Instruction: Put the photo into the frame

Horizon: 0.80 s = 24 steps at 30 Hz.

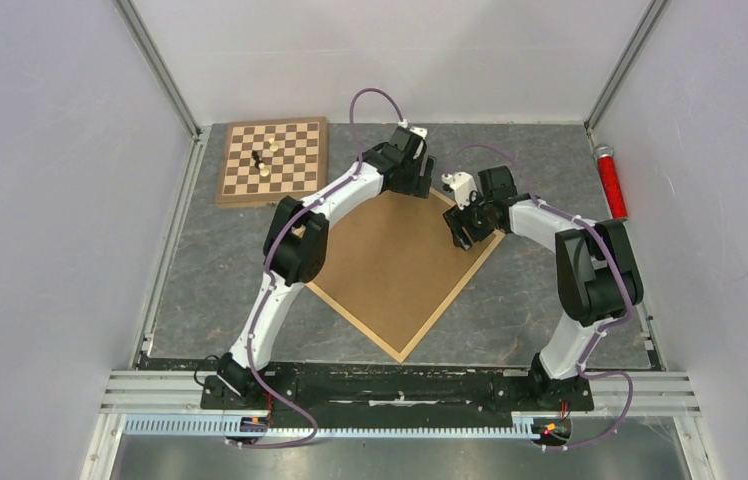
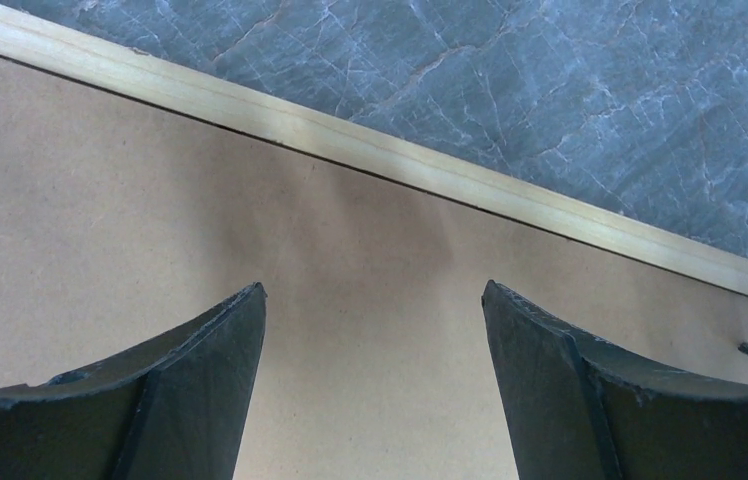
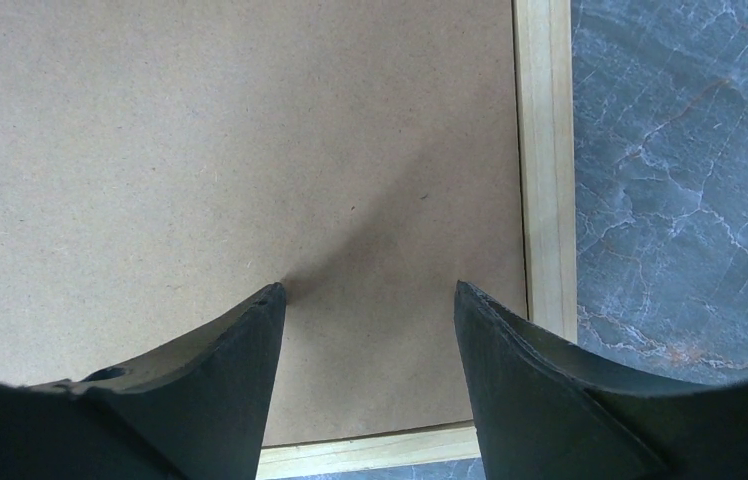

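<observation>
The frame of light wood lies diamond-wise on the table, filled by a plain brown backing board. The photo is hidden. My left gripper hovers open over the board near the frame's far corner; in the left wrist view the gripper holds nothing, with only board between its fingers and the wooden border just beyond. My right gripper stands open low over the board by the right corner. In the right wrist view this gripper is empty, with the border beside it.
A checkered chessboard with a few pieces stands at the back left. A red cylinder lies along the right wall. Grey marbled table surface surrounds the frame, and metal rails and walls close in the sides.
</observation>
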Available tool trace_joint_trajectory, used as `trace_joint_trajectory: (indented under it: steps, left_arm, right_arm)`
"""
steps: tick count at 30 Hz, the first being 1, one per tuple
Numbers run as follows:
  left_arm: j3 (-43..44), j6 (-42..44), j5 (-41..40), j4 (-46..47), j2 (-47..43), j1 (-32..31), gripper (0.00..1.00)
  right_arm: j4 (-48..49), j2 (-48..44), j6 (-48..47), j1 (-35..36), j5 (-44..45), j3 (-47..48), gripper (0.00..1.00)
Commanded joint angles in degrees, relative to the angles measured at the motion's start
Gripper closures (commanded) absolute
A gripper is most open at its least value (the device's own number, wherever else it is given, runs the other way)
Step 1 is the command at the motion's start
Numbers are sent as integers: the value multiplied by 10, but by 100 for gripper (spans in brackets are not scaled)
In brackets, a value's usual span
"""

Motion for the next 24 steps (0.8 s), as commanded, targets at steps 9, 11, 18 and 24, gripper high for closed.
trace_joint_trajectory:
  steps: [9,11,18,24]
  left_arm:
    - [172,67,-65,-84,119,-43,14]
    - [179,67,-54,-116,134,-41,14]
    - [123,59,-33,-110,107,-32,19]
    - [119,49,-20,-70,64,-13,18]
  right_arm:
    - [-54,51,16,-2,-14,-89,34]
    - [-54,50,15,-3,-15,-90,34]
    - [-57,50,15,-4,-20,-83,34]
    - [-53,45,14,-8,-24,-90,34]
